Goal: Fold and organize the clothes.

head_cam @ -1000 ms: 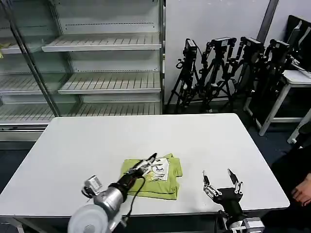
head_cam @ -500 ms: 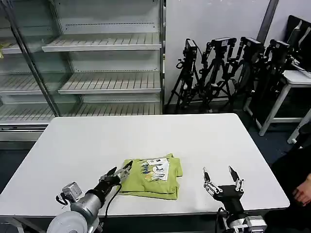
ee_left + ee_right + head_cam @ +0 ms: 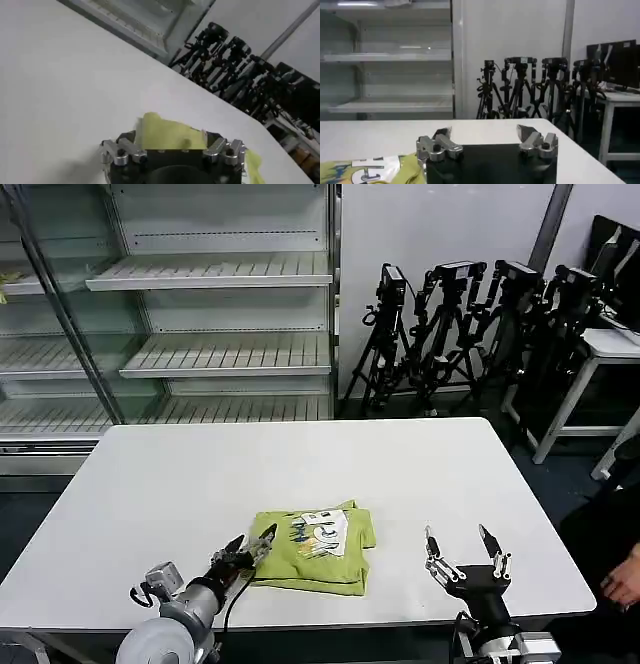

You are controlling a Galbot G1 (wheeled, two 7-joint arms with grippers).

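Looking down from the head view, I have one T-shirt (image 3: pixel 312 549) on the white desk (image 3: pixel 200 474), folded into a rough rectangle near the front edge, a little left of centre. It is lime green with a white printed patch on top, toward its far side.

I judge it light and limp. It will sag and slide out of its fold if I lift it by a single layer, and the layers can shift against each other on the smooth desk. A pinch through the whole stack at a folded edge or a corner looks safer than a grab at the loose top layer. The near-left corner is the closest place to take hold.

My left end effector (image 3: pixel 247 548) is at that near-left corner, its fingers spread apart and holding nothing; I cannot tell whether the tips touch the cloth. In the left wrist view the green cloth (image 3: pixel 170 136) lies just ahead of it.

My right end effector (image 3: pixel 462 547) waits above the desk's front right part, well apart from the shirt, fingers released and empty. In the right wrist view the shirt (image 3: pixel 375 171) shows off to one side.

Count: one shirt, one desk, two end effectors. Behind the desk stand a shelf unit (image 3: pixel 200 314) and a row of tripods (image 3: pixel 470 334).
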